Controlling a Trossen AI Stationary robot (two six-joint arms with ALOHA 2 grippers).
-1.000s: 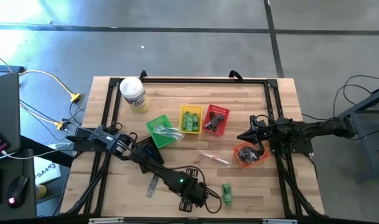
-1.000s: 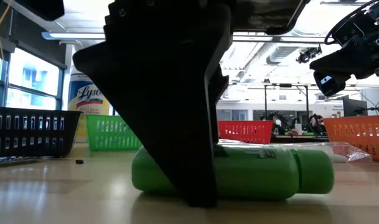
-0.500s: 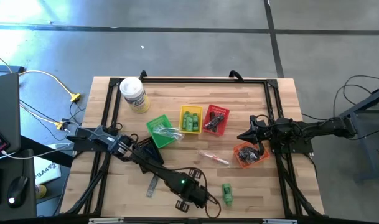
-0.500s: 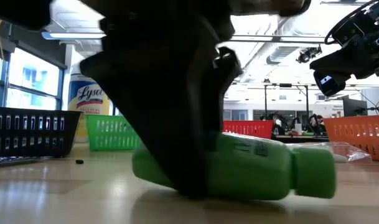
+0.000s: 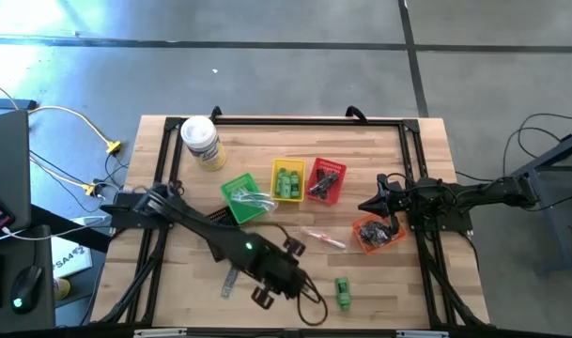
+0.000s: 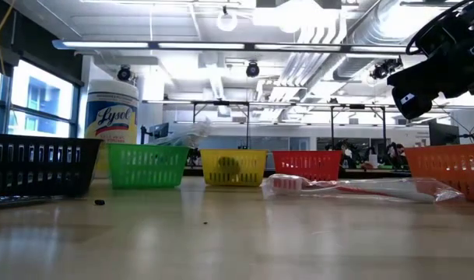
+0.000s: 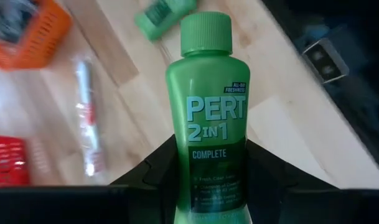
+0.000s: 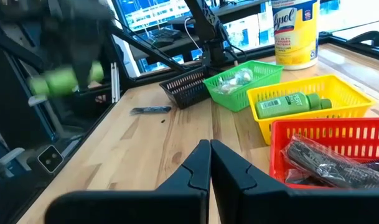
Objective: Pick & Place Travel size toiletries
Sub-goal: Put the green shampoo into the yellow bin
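So the wooden bench [image 5: 173,272] is the big thing here, with the white Lysol canister [image 5: 201,143] standing well away from the left pincer [image 5: 278,282], off at the far corner. Between that pincer and the canister sits a row of small baskets: a black one [image 5: 224,225] closest to the left arm, then green [image 5: 243,199], yellow [image 5: 287,180] and red [image 5: 325,180], plus an orange basket [image 5: 375,233] right under the right pincer [image 5: 391,218]. The left pincer is lifted off the bench near the front edge and it's clamped on a green Pert bottle [image 7: 208,112], cap pointing away from the wrist, fingers [image 7: 145,177] hugging the lower half of the label. Just beside it, toward the right arm, a second green bottle [image 5: 342,291] lies on the bench. A clear wrapped toothbrush [image 5: 321,238] lies between the left pincer and the orange basket. The right pincer is closed with nothing in it, hovering over the orange basket. A grey comb [image 5: 229,280] lies next to the left arm.
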